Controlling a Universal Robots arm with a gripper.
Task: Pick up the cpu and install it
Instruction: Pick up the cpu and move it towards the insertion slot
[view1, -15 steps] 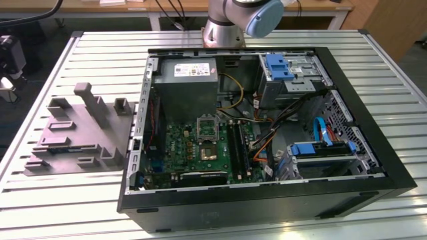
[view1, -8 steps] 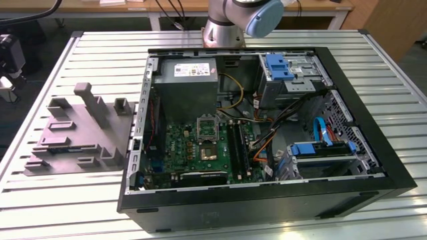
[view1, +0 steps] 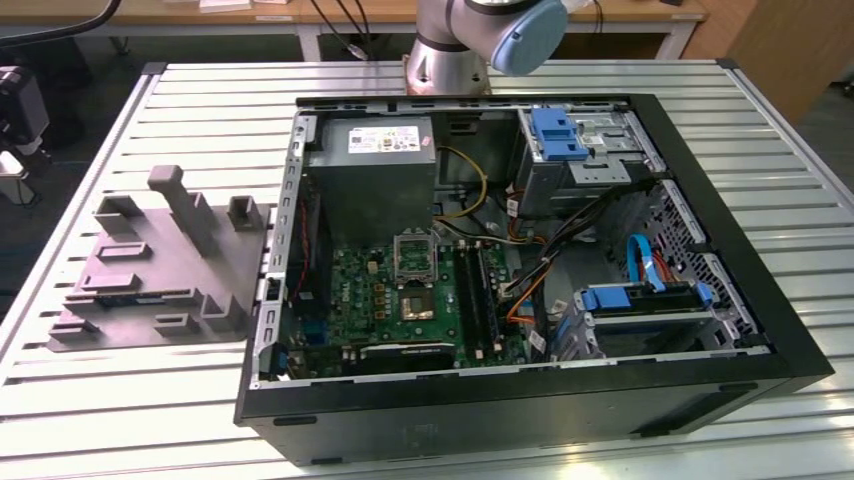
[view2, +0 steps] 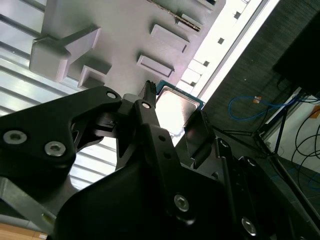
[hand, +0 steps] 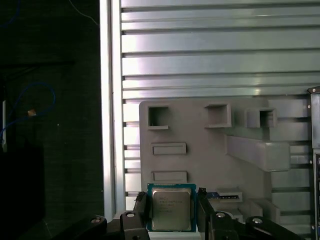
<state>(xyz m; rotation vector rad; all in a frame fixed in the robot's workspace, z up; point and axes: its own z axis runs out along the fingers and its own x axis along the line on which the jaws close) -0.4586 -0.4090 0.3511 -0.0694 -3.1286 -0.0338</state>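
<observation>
We see the gripper (hand: 171, 196) clamped on the cpu (hand: 171, 208), its fingers (hand: 140, 209) pressing two opposite edges. The cpu is held above the grey moulded tray (hand: 200, 155), which lies at the exterior view's left of the open computer case (view1: 534, 410).

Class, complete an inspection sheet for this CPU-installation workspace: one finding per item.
Surface: slatted silver metal table carrying a grey moulded plastic tray and an open black computer case.
Job's things: small square silvery cpu with greenish rim, held over the tray; green motherboard exposed in the case.
Clutter: memory stick in the tray; papers on the bench behind.
Grippers: black two-finger gripper shut on the cpu's edges.
Cables: yellow lead and blue lead inside the case; thin blue cable on the dark floor.
Surroundings: wood-topped benches beyond the table.
</observation>
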